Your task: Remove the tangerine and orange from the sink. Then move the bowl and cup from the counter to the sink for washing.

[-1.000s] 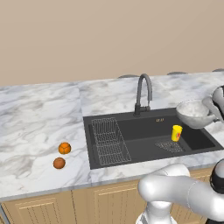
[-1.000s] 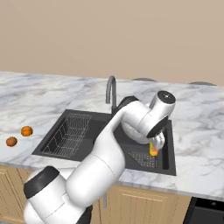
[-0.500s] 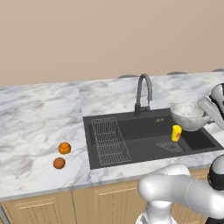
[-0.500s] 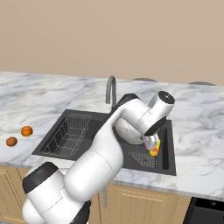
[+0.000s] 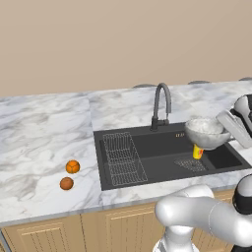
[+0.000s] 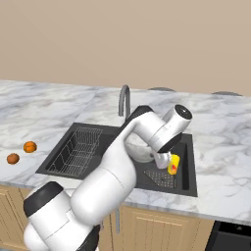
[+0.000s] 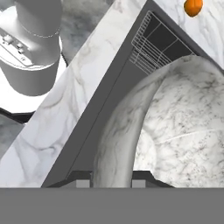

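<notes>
The speckled white-grey bowl (image 5: 205,133) hangs over the right part of the dark sink (image 5: 162,165), tilted a little. My gripper (image 5: 225,129) is shut on the bowl's right rim. In the hand view the bowl (image 7: 175,127) has its rim clamped between my fingertips (image 7: 83,180). The yellow cup (image 5: 198,152) stands in the sink just under the bowl, and the right base view shows the cup (image 6: 173,164) beside my arm. The tangerine and orange lie on the counter (image 5: 39,138) left of the sink, one fruit (image 5: 73,167) behind the other (image 5: 66,183); I cannot tell which is which.
A wire rack (image 5: 123,157) fills the sink's left side and a drain grate (image 5: 189,165) sits near the cup. The dark gooseneck faucet (image 5: 160,106) rises behind the basin, left of the bowl. My arm (image 6: 147,132) arches over the sink.
The bowl has travelled left with my gripper, from over the sink's right edge to above the basin and the cup. Cup and fruits have stayed put.
</notes>
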You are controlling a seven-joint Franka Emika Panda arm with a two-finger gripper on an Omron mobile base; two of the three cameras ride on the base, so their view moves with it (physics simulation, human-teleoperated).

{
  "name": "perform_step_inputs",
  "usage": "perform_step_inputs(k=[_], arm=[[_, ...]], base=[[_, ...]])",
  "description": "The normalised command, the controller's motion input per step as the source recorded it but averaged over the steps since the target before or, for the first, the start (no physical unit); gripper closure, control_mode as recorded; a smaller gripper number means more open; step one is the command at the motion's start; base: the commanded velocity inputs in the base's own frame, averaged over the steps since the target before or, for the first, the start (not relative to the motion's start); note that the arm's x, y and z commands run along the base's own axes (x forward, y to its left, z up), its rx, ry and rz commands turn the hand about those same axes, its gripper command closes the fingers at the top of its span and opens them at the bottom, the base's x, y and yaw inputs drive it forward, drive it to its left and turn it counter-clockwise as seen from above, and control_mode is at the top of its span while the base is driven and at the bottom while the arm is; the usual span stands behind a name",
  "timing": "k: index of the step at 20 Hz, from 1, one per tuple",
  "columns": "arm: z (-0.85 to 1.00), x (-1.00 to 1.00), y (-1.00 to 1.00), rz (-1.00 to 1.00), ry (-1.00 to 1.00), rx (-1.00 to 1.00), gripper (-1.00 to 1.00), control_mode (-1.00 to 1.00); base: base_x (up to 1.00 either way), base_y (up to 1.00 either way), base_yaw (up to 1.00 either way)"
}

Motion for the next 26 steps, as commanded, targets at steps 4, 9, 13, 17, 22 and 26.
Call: perform_step_inputs(k=[4,9,13,17,22,26], arm=[[-0.09,0.0,0.2,0.05,0.0,0.0,1.0,-1.0],[-0.09,0.06,0.09,0.01,0.0,-0.02,1.0,-1.0],[-0.13,0.11,0.11,0.0,0.05,-0.03,1.0,-1.0],[-0.15,0.09,0.19,0.01,0.06,0.0,1.0,-1.0],[-0.15,0.11,0.21,0.12,0.13,0.0,1.0,-1.0],[-0.17,0.13,0.18,0.15,0.1,0.02,1.0,-1.0]], base=[[0.0,0.0,0.0],[0.0,0.0,0.0],[0.0,0.0,0.0],[0.0,0.0,0.0],[0.0,0.0,0.0],[0.0,0.0,0.0]])
